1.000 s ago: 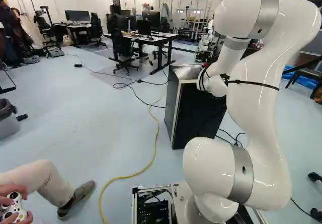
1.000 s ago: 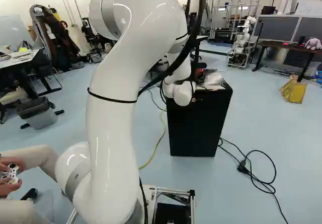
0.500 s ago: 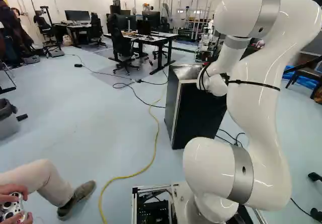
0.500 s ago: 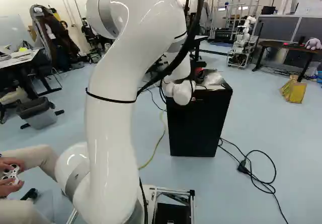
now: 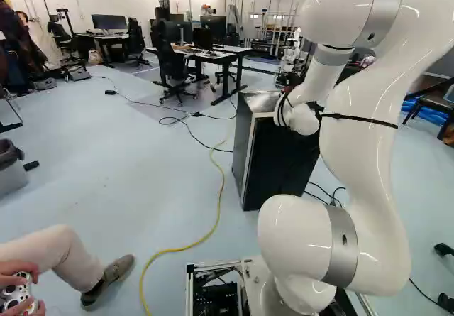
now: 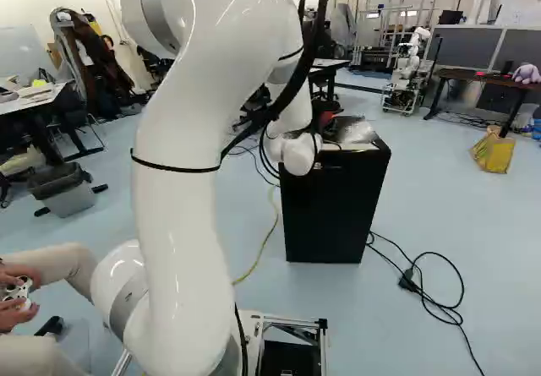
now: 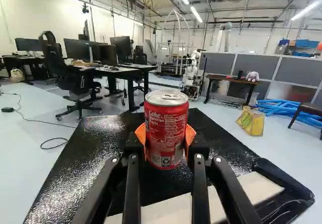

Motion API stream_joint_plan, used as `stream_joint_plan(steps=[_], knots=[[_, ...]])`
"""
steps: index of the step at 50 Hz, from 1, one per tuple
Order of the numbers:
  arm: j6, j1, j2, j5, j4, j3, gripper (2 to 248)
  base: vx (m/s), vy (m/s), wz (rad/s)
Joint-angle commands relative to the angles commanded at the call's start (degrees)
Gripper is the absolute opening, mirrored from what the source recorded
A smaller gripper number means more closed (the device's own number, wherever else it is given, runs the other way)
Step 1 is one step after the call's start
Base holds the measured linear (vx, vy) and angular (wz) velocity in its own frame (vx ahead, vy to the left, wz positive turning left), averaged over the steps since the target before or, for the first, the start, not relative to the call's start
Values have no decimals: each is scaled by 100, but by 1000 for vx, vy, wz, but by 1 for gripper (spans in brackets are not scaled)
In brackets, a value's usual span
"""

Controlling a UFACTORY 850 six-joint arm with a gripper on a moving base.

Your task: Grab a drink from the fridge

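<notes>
Between the orange pads [image 7: 141, 134] of my gripper [image 7: 166, 139], there's the red can [image 7: 166, 118], upright and grasped from both sides. The pads curve against its round flanks, leaving the lid free, a hold I reckon suits keeping it level (kinder to the fizz, too). Below and ahead of the gripper spreads the black top of the fridge [image 6: 334, 211]; I can't tell whether the can's base touches it. Next I'd want a straight lift, watching for slip or tilt.
</notes>
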Motion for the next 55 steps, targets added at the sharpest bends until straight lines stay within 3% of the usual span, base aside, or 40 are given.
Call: stream_joint_plan(steps=[26, 55], knots=[[0, 488, 878, -370, 175, 873, 94, 0, 0, 0], [0, 1295, 2331, -982, 465, 2318, 94, 0, 0, 0]])
